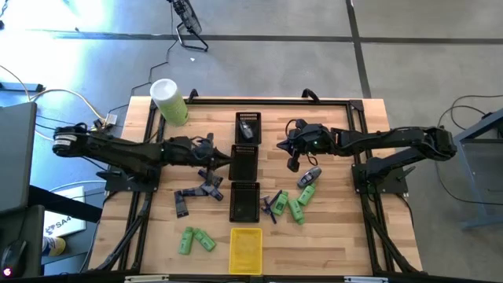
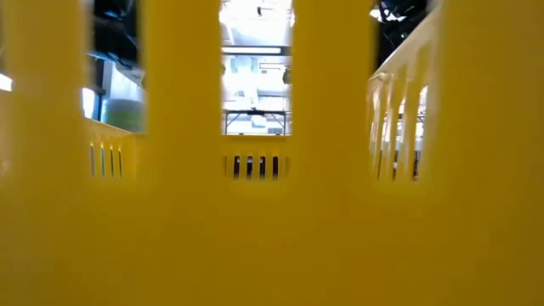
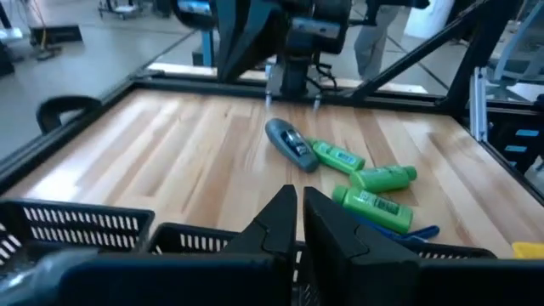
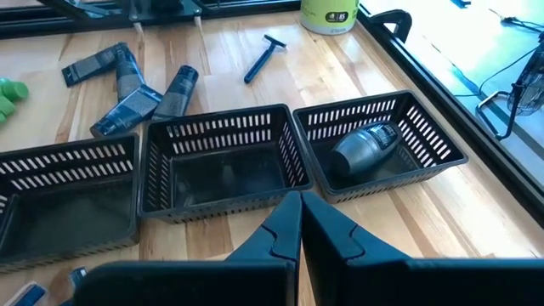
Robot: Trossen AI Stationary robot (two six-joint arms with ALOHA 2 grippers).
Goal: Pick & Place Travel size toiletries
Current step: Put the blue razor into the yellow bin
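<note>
My left gripper hangs shut, touching nothing, over the left side of the middle black tray. My right gripper is shut too, above bare wood right of that tray. One grey-blue oval piece lies in the far black tray. Another oval piece lies on the table beside green bottles and a thin dark stick. Purple-grey tubes lie left of the trays, with a stick beyond them. Two more green bottles lie near the front.
A third black tray and a yellow tray continue the column toward the near edge. The yellow tray's wall fills the low view. A big pale-green cylinder stands at the far left corner. A black rail frames the tabletop.
</note>
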